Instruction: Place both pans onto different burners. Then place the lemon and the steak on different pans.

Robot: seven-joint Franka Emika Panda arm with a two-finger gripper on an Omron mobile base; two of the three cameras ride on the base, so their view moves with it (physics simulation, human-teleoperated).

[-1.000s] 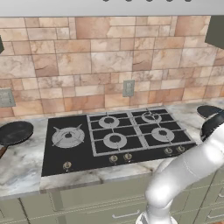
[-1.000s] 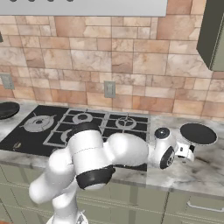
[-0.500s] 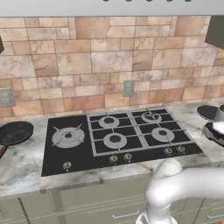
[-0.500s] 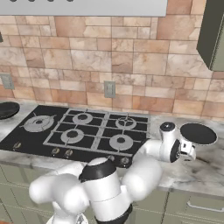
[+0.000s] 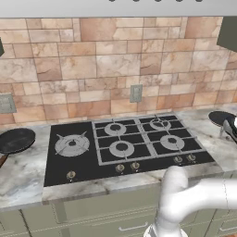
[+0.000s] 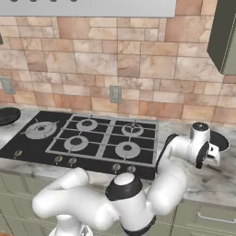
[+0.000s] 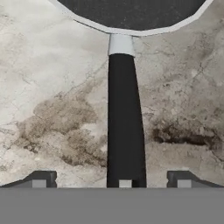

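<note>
On the right end of a marble counter [image 6: 216, 175], a white robot arm reaches out to a black pan [image 7: 131, 13] that lies flat on the stone, to the right of the cooktop [image 5: 120, 146]. In the hand view, the pan's thin black handle [image 7: 124, 127] runs straight down just right of the middle of the picture from a short silver collar at the pan's rim. The claw [image 7: 111, 179] is spread wide, one dark fingertip [image 7: 41, 178] on each side of the handle, well clear of it and touching nothing. The handle lies between the tips, nearer the right one.

From the right base view, the hand [image 6: 203, 152] hangs over the counter just in front of this same pan, whose dark round rim shows behind it. From the left base view, the pan sits at the far right edge, with a bit of the hand beside it.

The black glass cooktop is set in the counter, with five grey burner rings [image 5: 121, 148] under metal grates and a row of small brass knobs [image 5: 134, 165] along its front edge. Nothing sits on the burners.

A second black pan [image 5: 16, 140] rests on the counter left of the cooktop, with a brown wooden handle pointing toward the front edge. A tan stone tile wall [image 5: 92, 69] runs behind everything.
</note>
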